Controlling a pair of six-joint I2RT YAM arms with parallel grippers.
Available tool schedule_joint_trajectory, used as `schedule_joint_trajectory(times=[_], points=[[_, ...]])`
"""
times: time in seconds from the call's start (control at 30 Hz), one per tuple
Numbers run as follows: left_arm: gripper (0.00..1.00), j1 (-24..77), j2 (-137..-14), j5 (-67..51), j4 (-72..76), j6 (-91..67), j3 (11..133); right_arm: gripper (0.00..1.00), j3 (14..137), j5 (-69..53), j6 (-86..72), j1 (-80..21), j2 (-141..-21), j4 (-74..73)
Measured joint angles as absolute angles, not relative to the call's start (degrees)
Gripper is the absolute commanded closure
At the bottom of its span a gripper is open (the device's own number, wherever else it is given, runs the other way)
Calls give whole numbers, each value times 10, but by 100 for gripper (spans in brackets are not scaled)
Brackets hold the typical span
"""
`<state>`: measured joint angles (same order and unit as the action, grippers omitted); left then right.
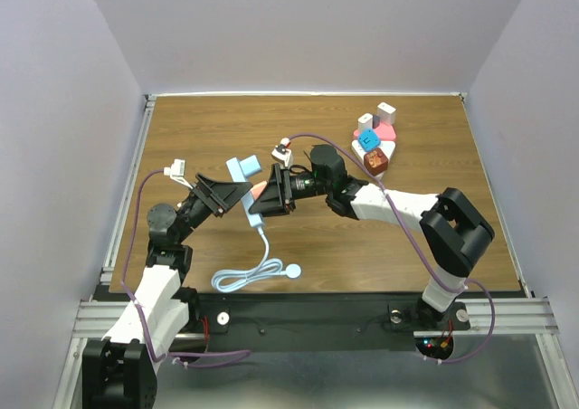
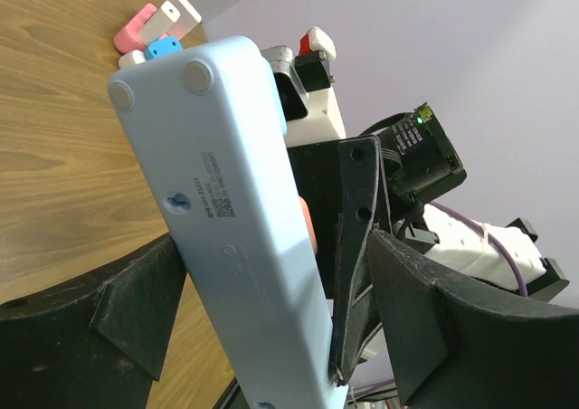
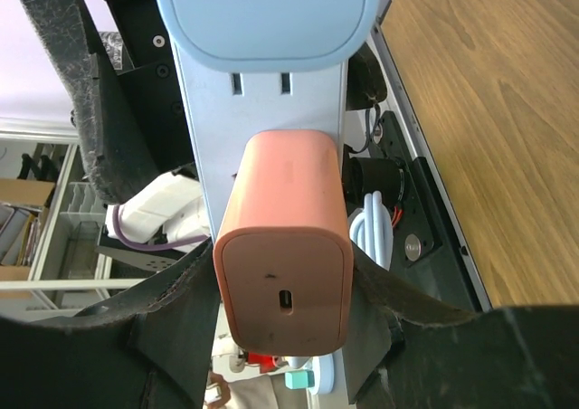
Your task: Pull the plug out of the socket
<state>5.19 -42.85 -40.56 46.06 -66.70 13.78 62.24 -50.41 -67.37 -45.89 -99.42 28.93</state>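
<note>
Your left jaws are closing around the long pale-blue plastic power strip (image 2: 231, 219), which is tilted above the middle of the brown wooden counter (image 1: 199, 128). The salmon-orange rectangular plug (image 3: 285, 246) sits against the strip's face, apparently seated, and your right jaws grip it by its two sides. The strip's pale-blue cable (image 1: 265, 246) hangs down and coils near the counter's front edge. A cluster of coloured plugs (image 1: 373, 142) lies far right.

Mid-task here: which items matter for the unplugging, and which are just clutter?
Job: orange plug, blue power strip, left pincer closing around strip, right pincer around plug.
Lying about: adapter pile far right; strip's coiled cord.
</note>
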Motion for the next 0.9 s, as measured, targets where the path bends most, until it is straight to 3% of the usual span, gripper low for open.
schedule_joint_trajectory(times=[0.07, 0.1, 0.2, 0.27, 0.33, 0.4, 0.5, 0.9], points=[[20, 52, -429, -406, 458, -666, 138, 100, 622, -505, -674, -459, -995, 290], [28, 52, -429, -406, 456, -665, 138, 100, 622, -506, -674, -459, -995, 290], [38, 51, -430, -407, 456, -665, 137, 99, 626, -513, -675, -459, -996, 293], [39, 51, -435, -412, 464, -670, 137, 100, 630, -516, -675, -459, -996, 292], [31, 51, -441, -415, 476, -674, 136, 100, 633, -522, -674, -459, -996, 292], [17, 51, -442, -416, 481, -674, 135, 100, 633, -525, -675, -459, -996, 292], [8, 52, -439, -420, 488, -675, 128, 100, 633, -525, -677, -459, -996, 291], [7, 52, -419, -423, 484, -670, 120, 100, 633, -528, -678, -459, -996, 292]])
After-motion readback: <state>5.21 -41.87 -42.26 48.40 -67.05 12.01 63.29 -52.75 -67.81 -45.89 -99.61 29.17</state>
